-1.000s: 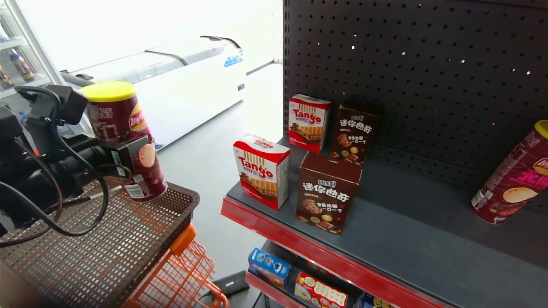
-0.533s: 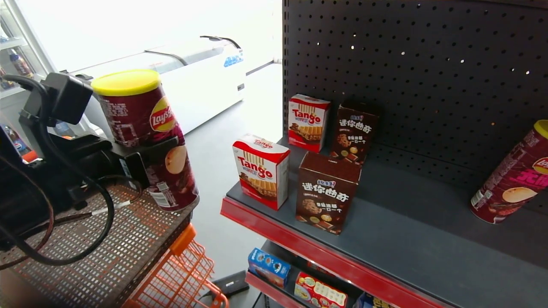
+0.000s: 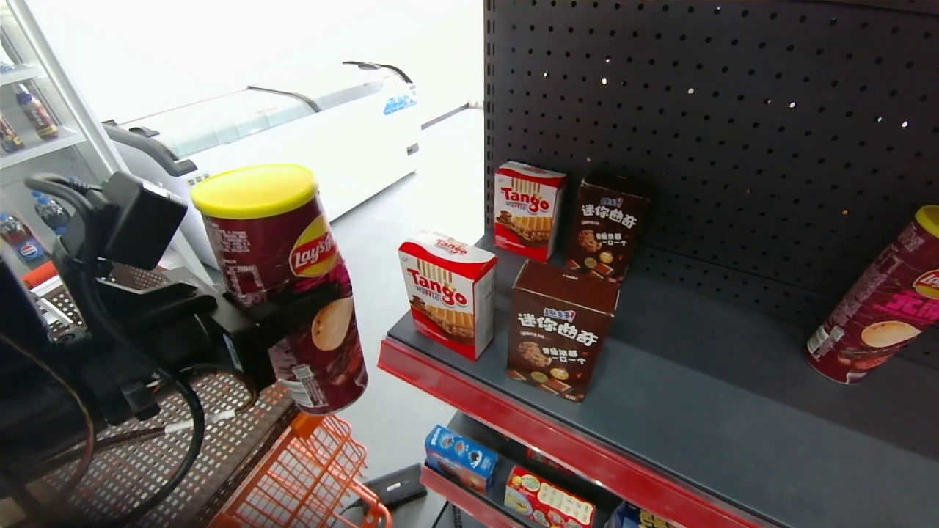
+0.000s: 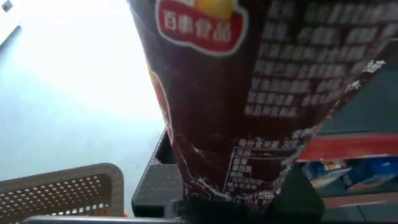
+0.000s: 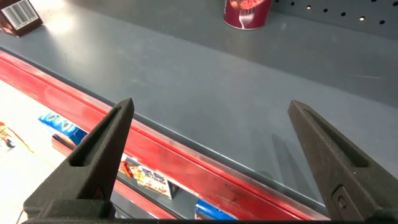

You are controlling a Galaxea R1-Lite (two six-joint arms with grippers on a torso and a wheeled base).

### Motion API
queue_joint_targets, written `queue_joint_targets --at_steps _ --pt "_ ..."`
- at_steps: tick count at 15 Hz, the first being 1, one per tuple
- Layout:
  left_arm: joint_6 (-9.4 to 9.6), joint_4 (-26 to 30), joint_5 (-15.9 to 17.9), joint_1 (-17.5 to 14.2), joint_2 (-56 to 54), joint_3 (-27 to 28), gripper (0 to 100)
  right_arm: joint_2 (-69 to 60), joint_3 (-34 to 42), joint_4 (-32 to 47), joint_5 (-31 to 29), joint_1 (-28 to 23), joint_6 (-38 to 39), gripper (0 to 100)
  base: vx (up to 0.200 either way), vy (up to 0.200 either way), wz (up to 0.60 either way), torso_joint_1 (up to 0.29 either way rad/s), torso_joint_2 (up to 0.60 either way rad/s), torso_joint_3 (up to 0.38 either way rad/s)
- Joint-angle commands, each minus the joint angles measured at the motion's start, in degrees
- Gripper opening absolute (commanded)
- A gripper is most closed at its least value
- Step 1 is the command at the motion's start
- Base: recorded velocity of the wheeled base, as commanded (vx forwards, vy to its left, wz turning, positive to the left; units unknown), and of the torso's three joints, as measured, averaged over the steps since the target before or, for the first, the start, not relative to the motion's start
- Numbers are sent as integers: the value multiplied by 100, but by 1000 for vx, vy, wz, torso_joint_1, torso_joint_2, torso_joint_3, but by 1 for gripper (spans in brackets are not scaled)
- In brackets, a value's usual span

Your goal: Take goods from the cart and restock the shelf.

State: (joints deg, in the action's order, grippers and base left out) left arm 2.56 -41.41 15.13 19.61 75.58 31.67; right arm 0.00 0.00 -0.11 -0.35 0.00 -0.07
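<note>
Left gripper (image 3: 293, 323) has the chip can (image 3: 282, 271) clamped around its middle, 1 black finger across the label, yellow lid up, the can leaning just a touch. It hangs in the air over the shelf-side corner of the brown mesh basket (image 3: 147, 440) on the orange cart (image 3: 308, 469), at 9 o'clock from the front wafer box (image 3: 447, 293), with a clear gap between them. On the shelf (image 3: 697, 411), 4 boxes cluster at the 9 o'clock end: the rear wafer box (image 3: 530, 209) at 1 o'clock from the front one, and the front cookie box (image 3: 561, 330) and rear cookie box (image 3: 609, 227) just beside them at 3 o'clock. Far out at the 3 o'clock end, a second chip can (image 3: 880, 301) stands upright near the pegboard (image 3: 733, 110). Right gripper (image 5: 211, 107) hovers above the grey shelf board near its red front edge (image 5: 186, 155), fingers spread wide
</note>
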Motion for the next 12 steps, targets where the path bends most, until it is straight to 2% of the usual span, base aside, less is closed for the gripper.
queue_joint_targets --at_steps 1,5,7,10,12 --pt "-1 1 166 236 -404 -399 0 9 0 -7 0 0 -1 100 0 0 0 0 0 0" --pt "-1 335 289 614 -632 -460 0 9 0 -7 0 0 -1 100 0 0 0 0 0 0" --pt "-1 353 720 614 -632 -469 0 9 0 2 9 0 -10 100 0 0 0 0 0 0" --pt "-1 344 931 631 -641 -539 0 9 0 2 9 0 -10 100 0 0 0 0 0 0" --pt "-1 335 1256 631 -632 -574 0 9 0 2 9 0 -10 100 0 0 0 0 0 0"
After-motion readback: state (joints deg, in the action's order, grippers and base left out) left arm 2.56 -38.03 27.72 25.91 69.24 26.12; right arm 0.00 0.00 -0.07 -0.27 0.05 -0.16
